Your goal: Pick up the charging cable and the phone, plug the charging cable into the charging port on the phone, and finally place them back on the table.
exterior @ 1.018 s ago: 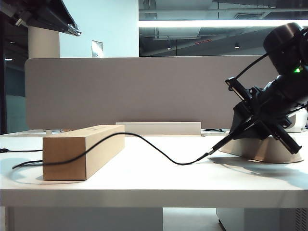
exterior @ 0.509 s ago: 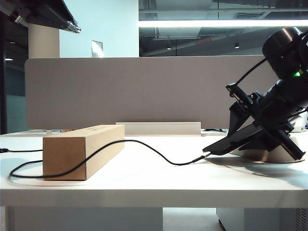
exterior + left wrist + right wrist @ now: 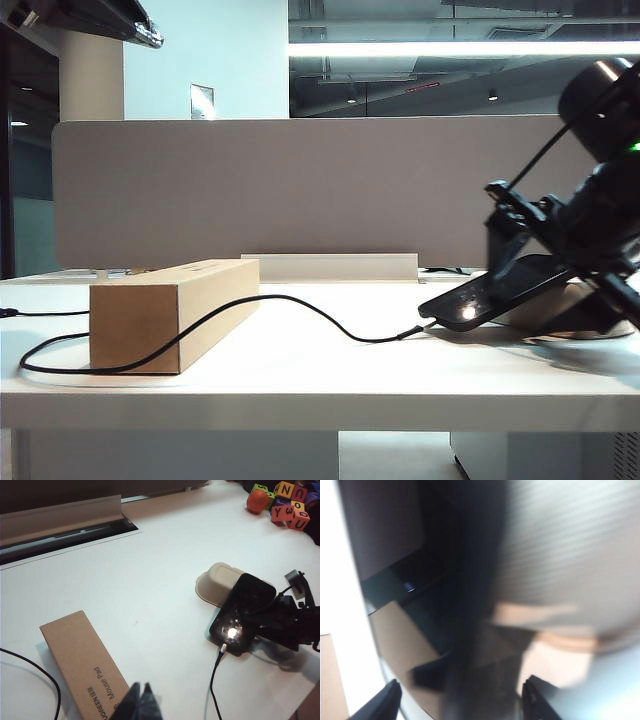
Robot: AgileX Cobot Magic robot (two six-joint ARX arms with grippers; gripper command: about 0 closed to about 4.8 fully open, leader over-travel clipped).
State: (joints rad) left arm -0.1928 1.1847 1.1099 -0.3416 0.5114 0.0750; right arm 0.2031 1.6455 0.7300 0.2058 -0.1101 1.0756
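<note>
At lower right, the phone (image 3: 495,292) lies tilted against the tray (image 3: 218,581), cable (image 3: 300,305) plugged into its worktop-side end, long axis running into the right hand (image 3: 560,285), fingers apart around it; left hand (image 3: 141,703), closed and empty, hovers over the box (image 3: 170,310).

The black phone (image 3: 497,293) lies tilted at the right of the white table (image 3: 300,380). The black charging cable (image 3: 250,312), plugged into its lower end, trails left.

The white table (image 3: 300,385) carries a cardboard box (image 3: 170,310) at its left, with the black cable (image 3: 300,305) trailing over it. A pale oval tray (image 3: 217,582) sits right, the phone (image 3: 242,612) propped on its rim; lettered blocks (image 3: 287,502) lie farther back.
</note>
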